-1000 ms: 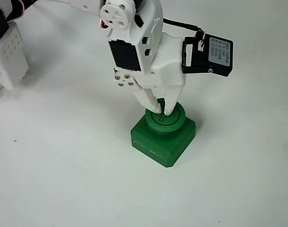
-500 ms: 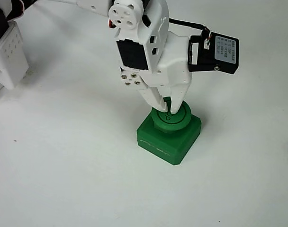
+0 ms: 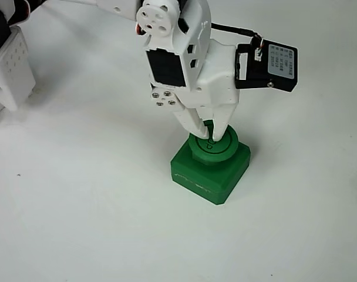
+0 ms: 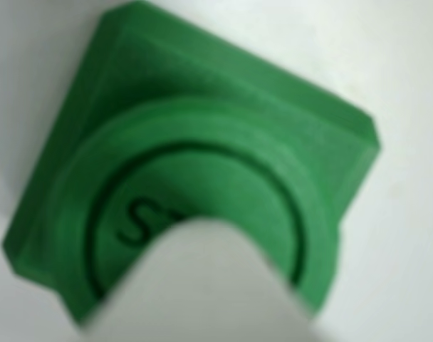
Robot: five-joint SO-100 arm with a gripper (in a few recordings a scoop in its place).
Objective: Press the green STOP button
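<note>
Over the last second we have carried the gripper [image 3: 209, 136] a little rightward, and the green STOP button [image 3: 216, 154] has slid with it across the white table [image 3: 78, 223], base and all. In the last half second the shift has nearly stopped. The button sits right of the table's middle in the fixed view, well clear of every edge. Our pincer is clenched, fingertips together and resting on the round cap; the wrist view shows a white finger [image 4: 202, 285] covering part of the embossed letters. We judge the push partly went sideways, so the press may not have fully registered.
</note>
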